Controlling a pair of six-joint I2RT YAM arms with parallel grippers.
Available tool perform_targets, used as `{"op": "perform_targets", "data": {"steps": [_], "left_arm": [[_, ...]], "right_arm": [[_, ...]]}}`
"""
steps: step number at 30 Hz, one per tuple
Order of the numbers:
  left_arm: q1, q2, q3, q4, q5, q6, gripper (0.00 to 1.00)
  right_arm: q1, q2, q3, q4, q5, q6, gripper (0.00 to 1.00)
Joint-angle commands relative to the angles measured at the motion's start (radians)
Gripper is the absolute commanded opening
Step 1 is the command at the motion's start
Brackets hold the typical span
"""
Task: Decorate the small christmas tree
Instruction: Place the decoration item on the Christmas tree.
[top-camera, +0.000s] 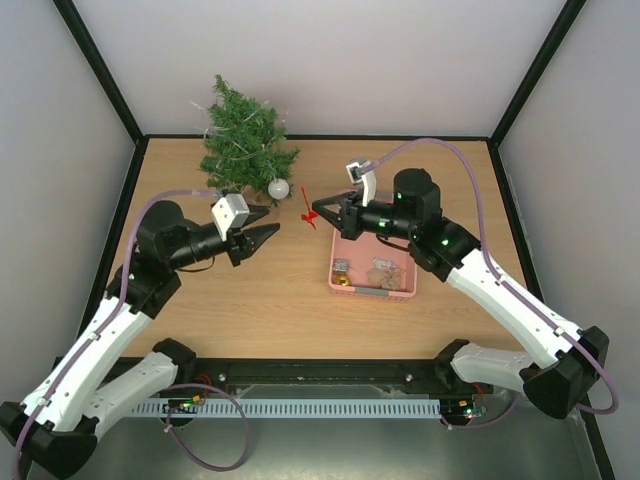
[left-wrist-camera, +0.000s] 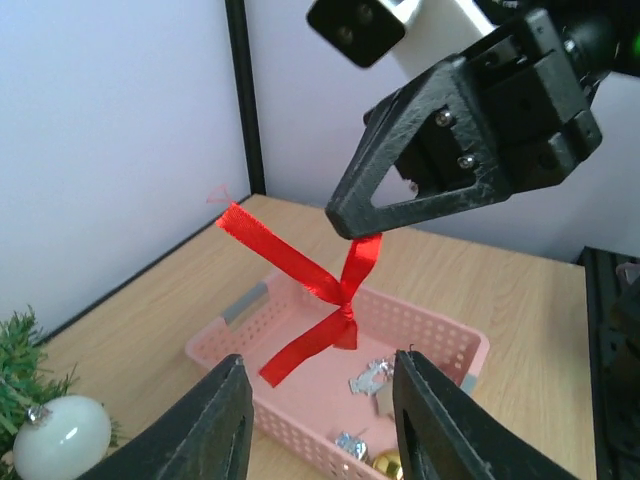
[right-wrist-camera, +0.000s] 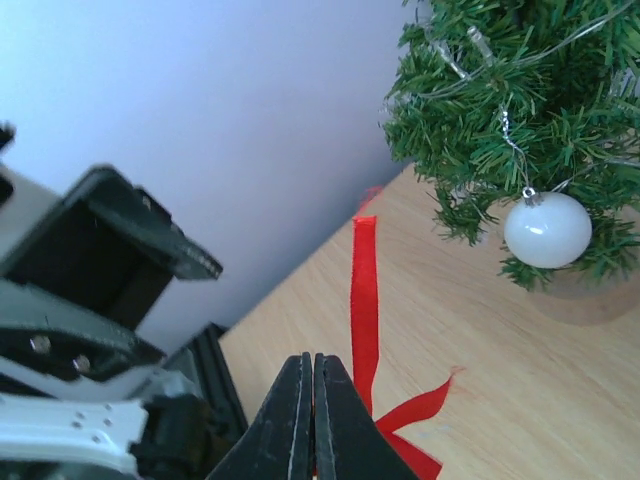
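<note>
Right hand (right-wrist-camera: 313, 370) pinching red ribbon bow (left-wrist-camera: 318, 285) aloft near small christmas tree (top-camera: 245, 135); left hand (top-camera: 272, 219) half-spread facing it, likely for handover.

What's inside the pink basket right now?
The pink basket holds a few silvery trinkets and a gold ball. Its far edge is covered by the right arm, so anything there can't be seen.

Small christmas tree (right-wrist-camera: 520, 90): cut off by top and right edges, right wrist view. Items (top-camera: 381, 268) inside pink basket (top-camera: 370, 293): too small to identify. Red ribbon (right-wrist-camera: 364, 300): lower end hidden behind right hand (right-wrist-camera: 313, 362).
</note>
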Motion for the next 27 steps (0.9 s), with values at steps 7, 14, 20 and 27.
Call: {"op": "perform_targets", "data": {"steps": [7, 14, 20, 27], "left_arm": [[-0.164, -0.079, -0.131, 0.334, -0.288, 0.017, 0.37], [-0.289, 0.015, -0.092, 0.347, -0.447, 0.101, 0.42], [-0.357, 0.098, -0.056, 0.383, -0.519, 0.174, 0.48], [-0.357, 0.073, 0.053, 0.114, -0.376, 0.234, 0.46]], "right_arm": [[0.008, -0.062, -0.170, 0.535, 0.175, 0.722, 0.02], [0.012, -0.080, -0.258, 0.672, 0.352, 0.935, 0.02], [0.017, -0.042, -0.277, 0.820, 0.287, 0.953, 0.02], [0.017, 0.008, -0.144, 0.574, -0.019, 0.500, 0.02]]}}
